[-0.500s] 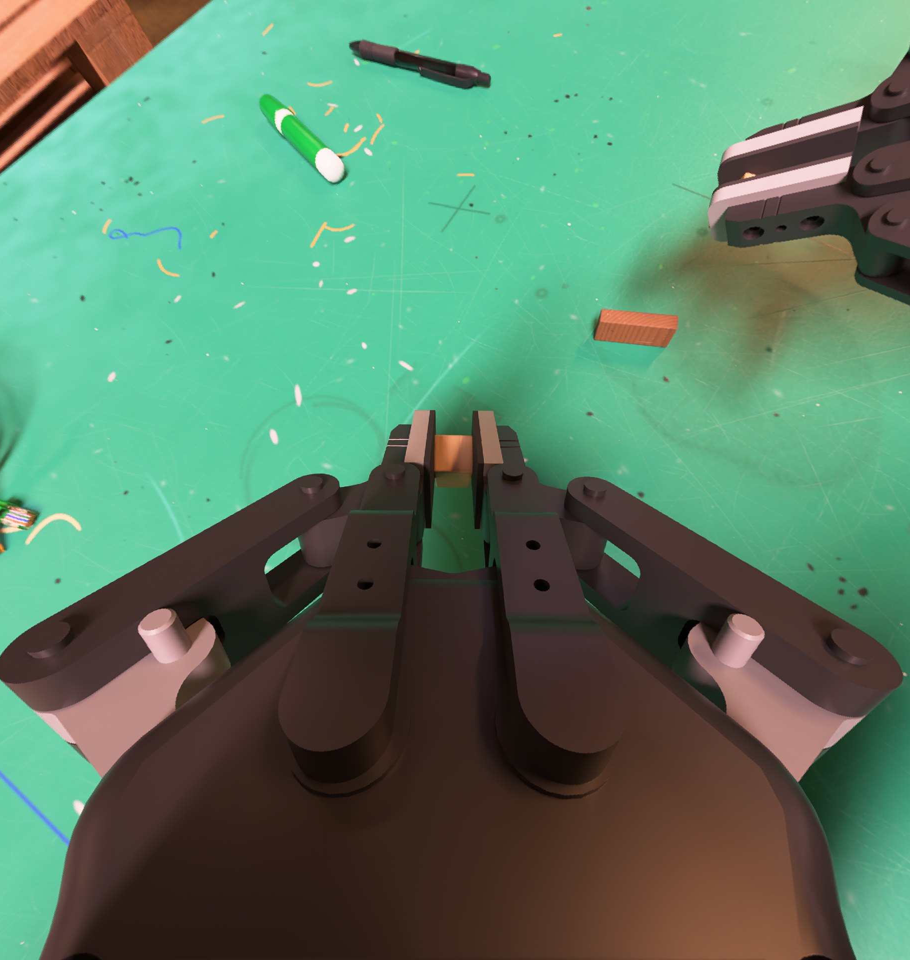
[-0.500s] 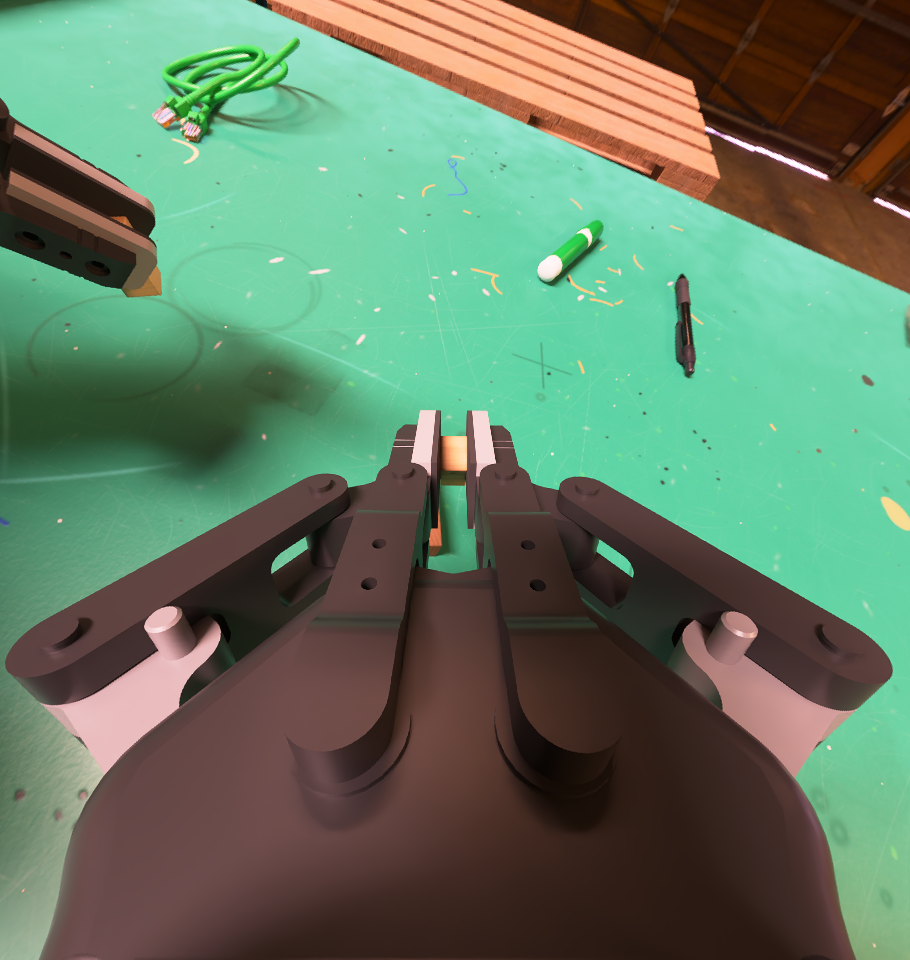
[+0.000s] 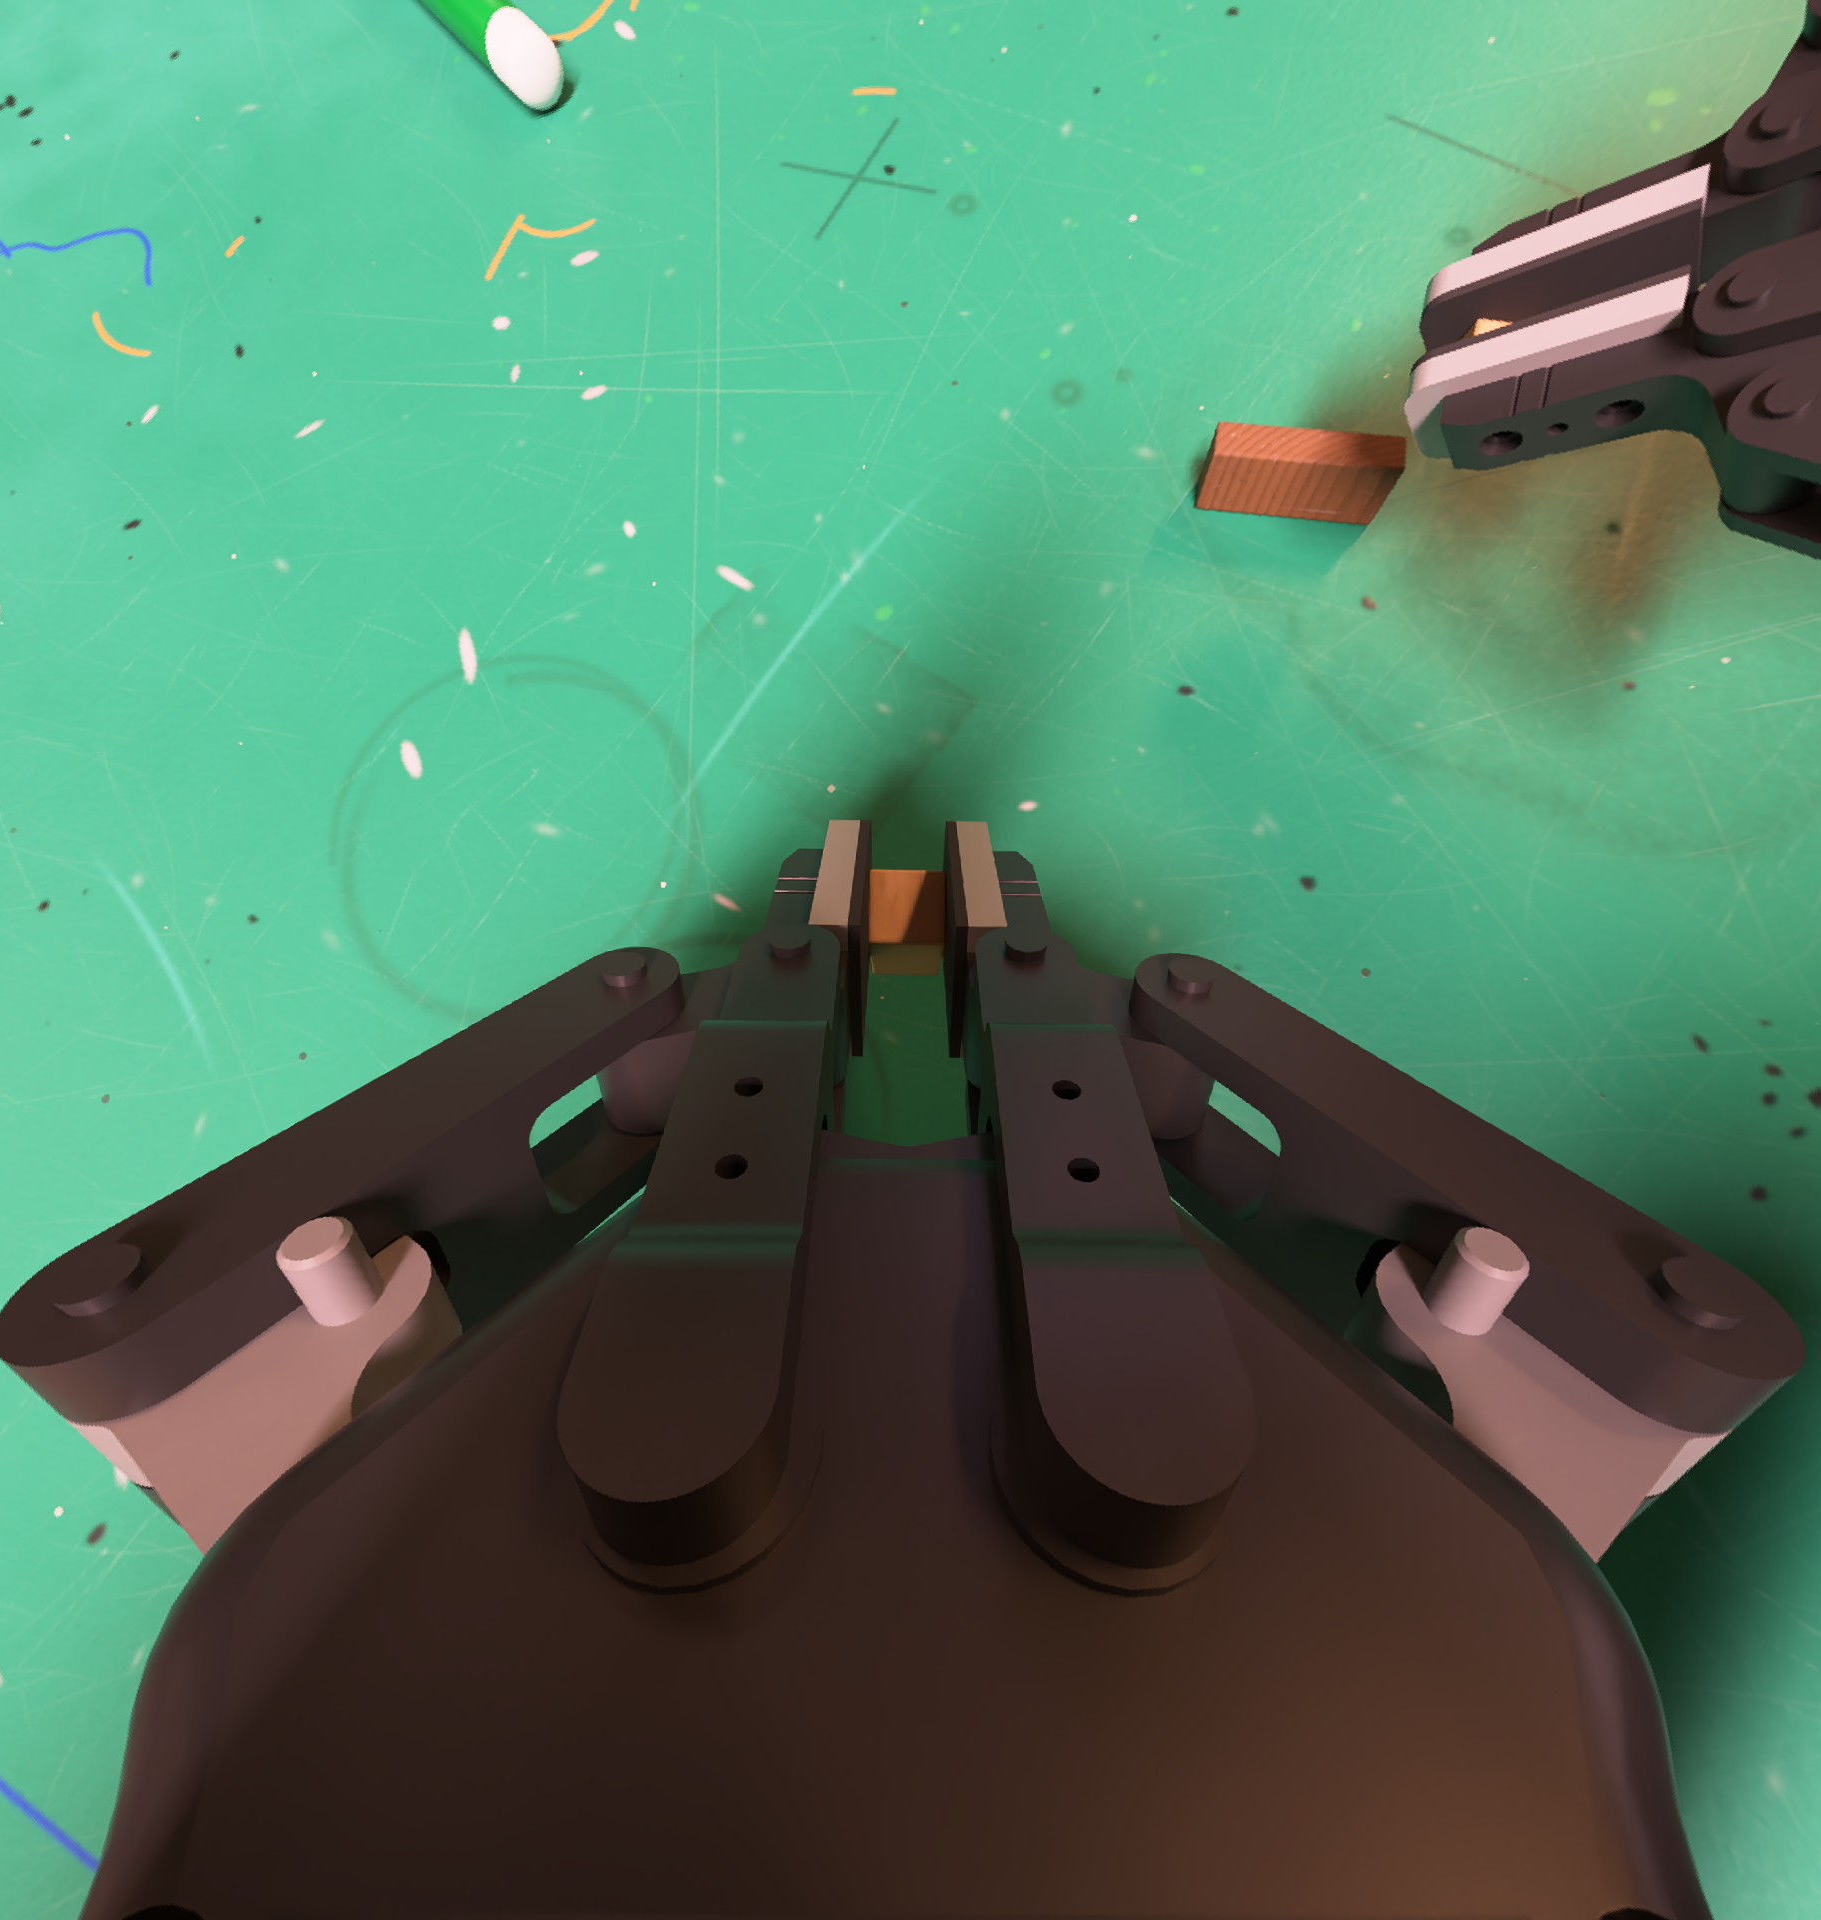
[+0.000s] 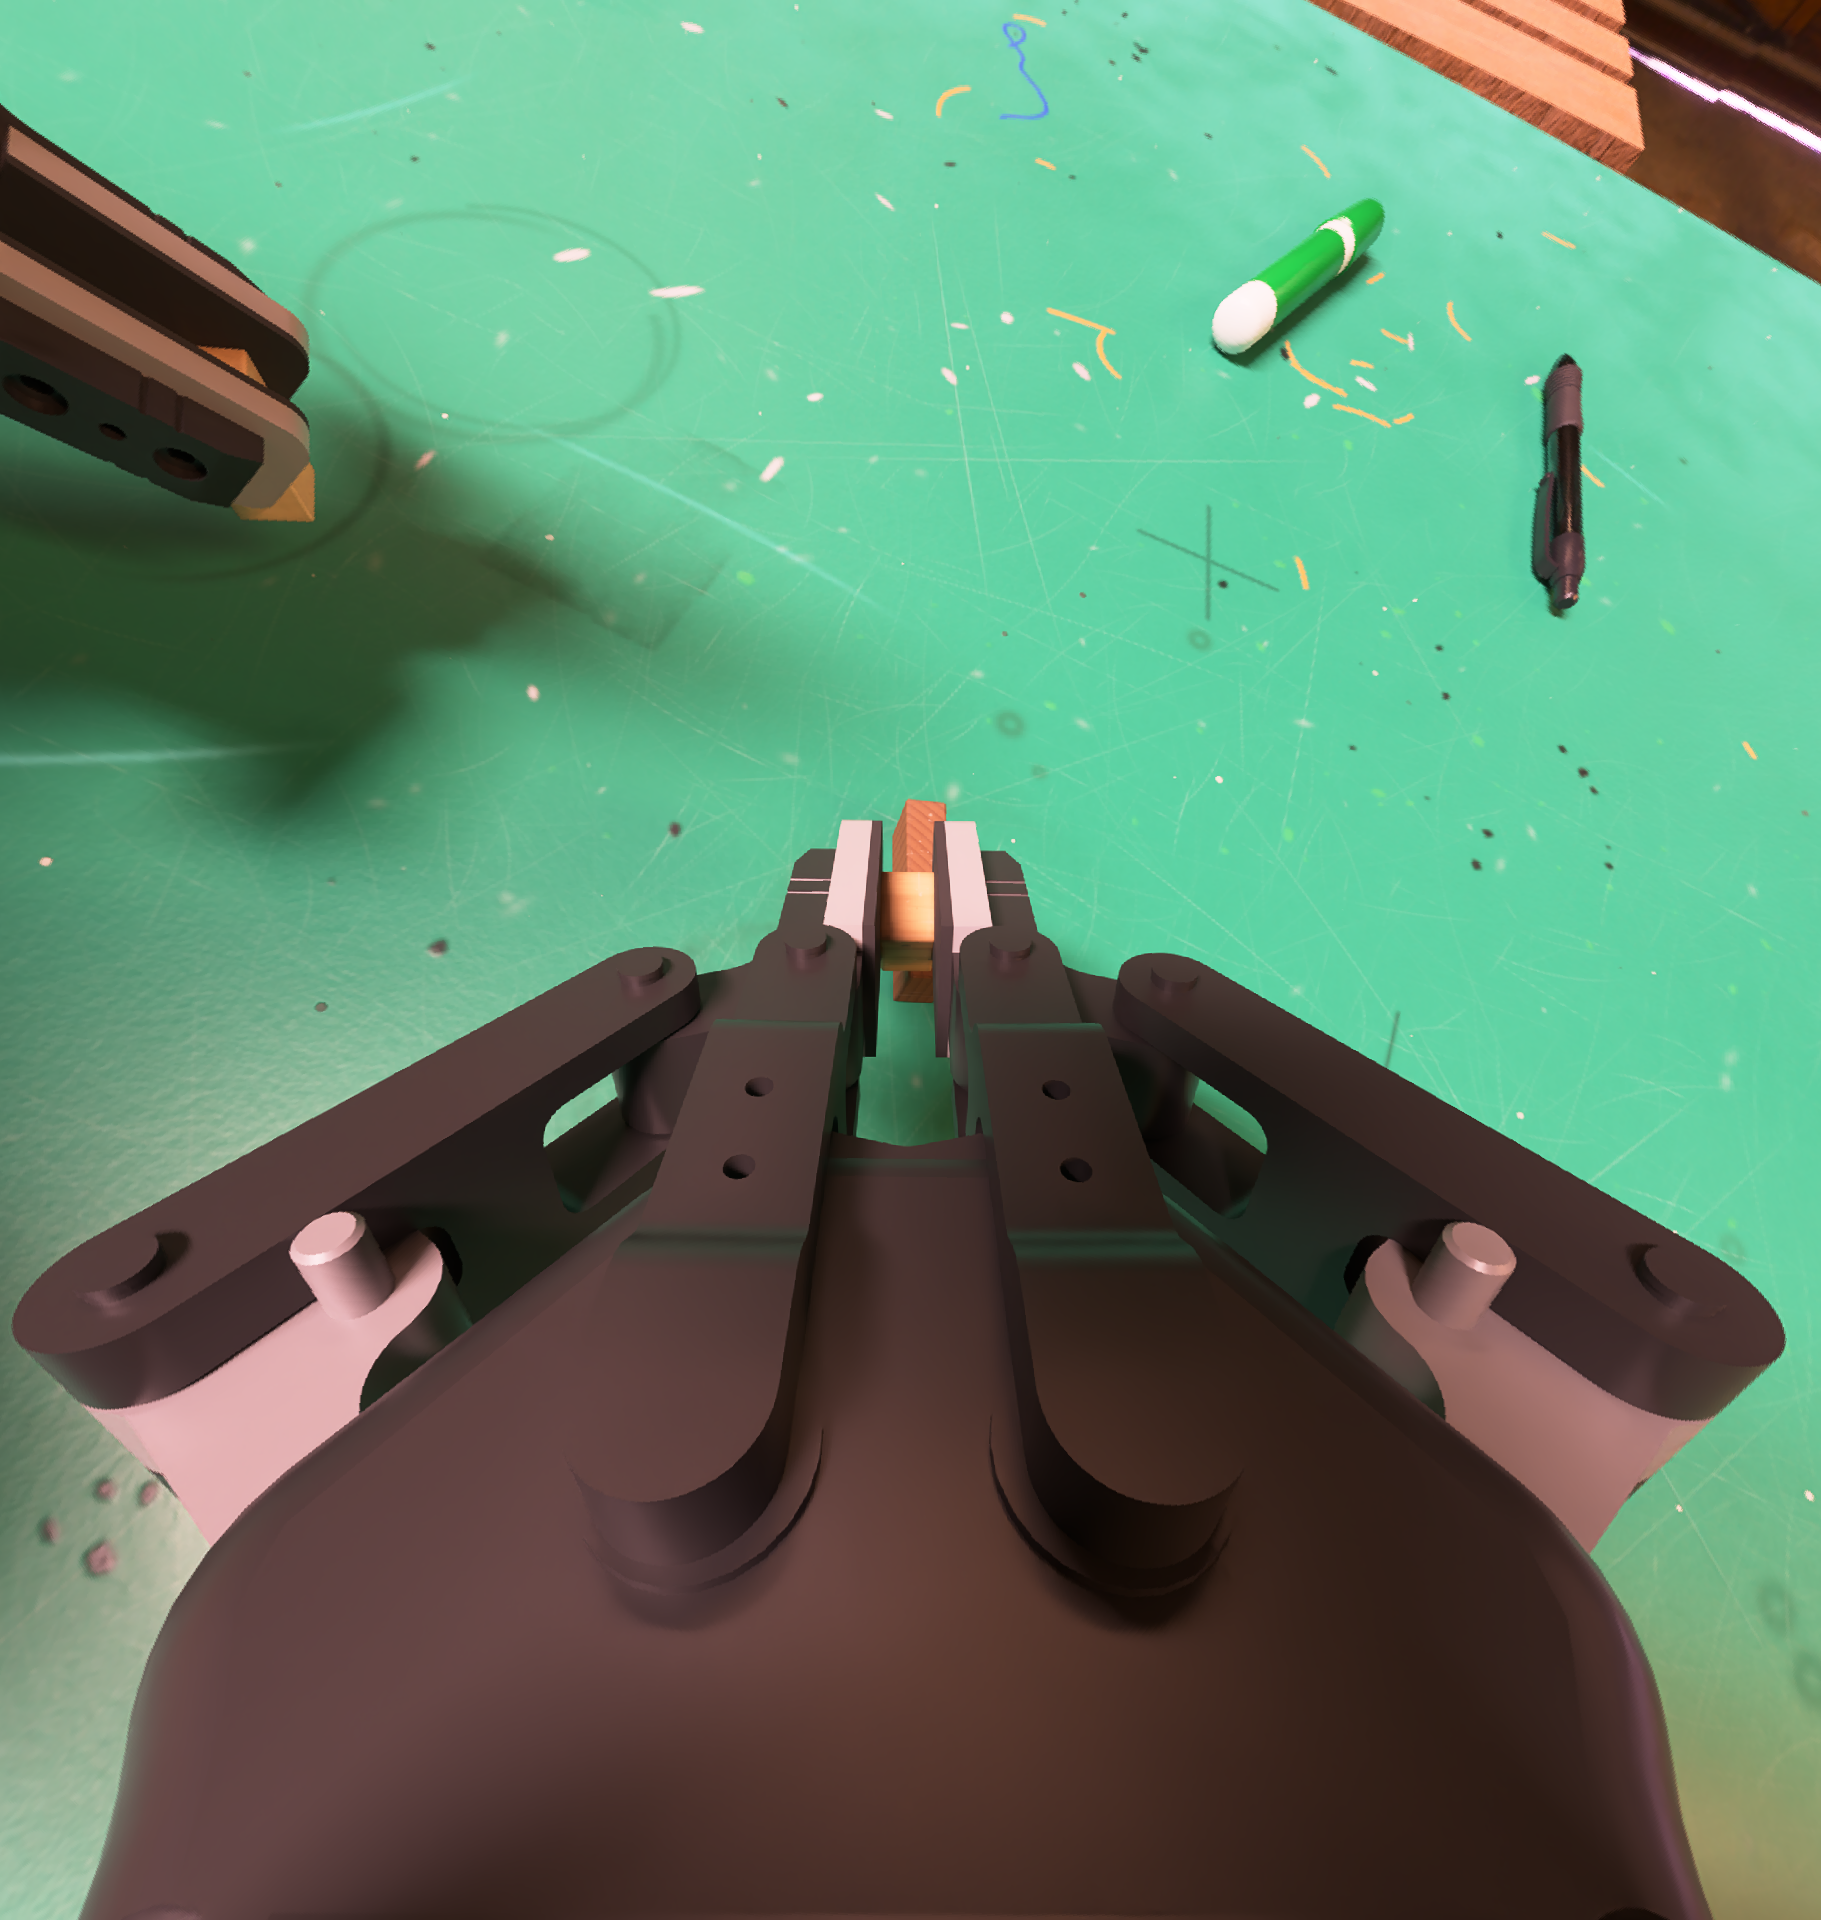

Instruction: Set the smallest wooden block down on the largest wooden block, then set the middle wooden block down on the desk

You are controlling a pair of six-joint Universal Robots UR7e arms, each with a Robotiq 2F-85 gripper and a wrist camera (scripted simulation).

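Green desk, scuffed, flecked with white and orange scraps, faint pencil rings and a pencilled cross. A slatted wooden pallet sits off the far right corner in the right wrist view. Landmark: the largest block, reddish brown, lying flat on the desk. Left gripper is well apart from it, nearer the camera and to the left; jaws drawn in to a narrow gap and clamped on the middle block, which is held clear of the desk over a dark shadow. Right gripper hangs right over the largest block; jaws nearly together, pinching the smallest block, pale tan. In the right wrist view the largest block shows just beyond and below the fingertips, in line with the gap; whether the smallest block touches it, cannot tell. Green marker with white cap lies well beyond the largest block, a black pen to the marker's right. Blue scribble far left of the largest block.
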